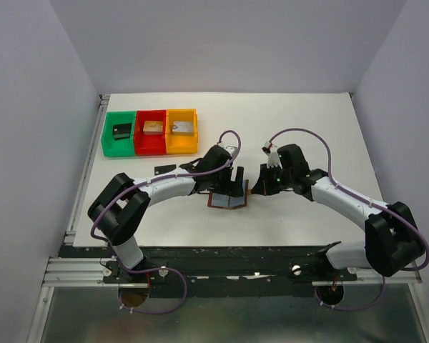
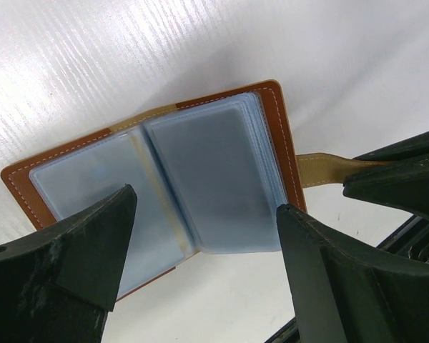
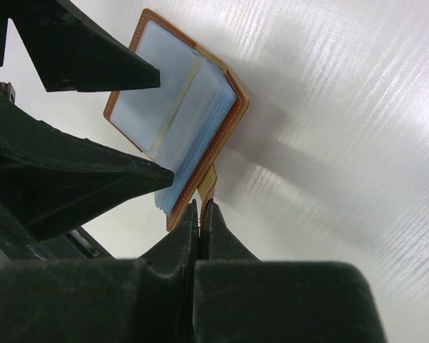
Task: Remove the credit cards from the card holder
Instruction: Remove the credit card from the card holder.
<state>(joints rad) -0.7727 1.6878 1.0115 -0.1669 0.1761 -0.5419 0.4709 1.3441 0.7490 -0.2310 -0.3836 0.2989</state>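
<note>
Left gripper (image 2: pixel 206 204) hovers spread over card holder (image 3: pixel 168 107); right gripper (image 3: pixel 201 209) pinches its strap (image 2: pixel 325 168).

The card holder (image 2: pixel 275 121) is smooth brown leather with pale stitching; its inner sleeves (image 2: pixel 214 179) are clear, slightly glossy bluish plastic. The left claw (image 2: pixel 204 204) is matt black plastic, scuffed grey. At twelve o'clock the white surface (image 2: pixel 93 57) shows fine streaks and sheen.
</note>
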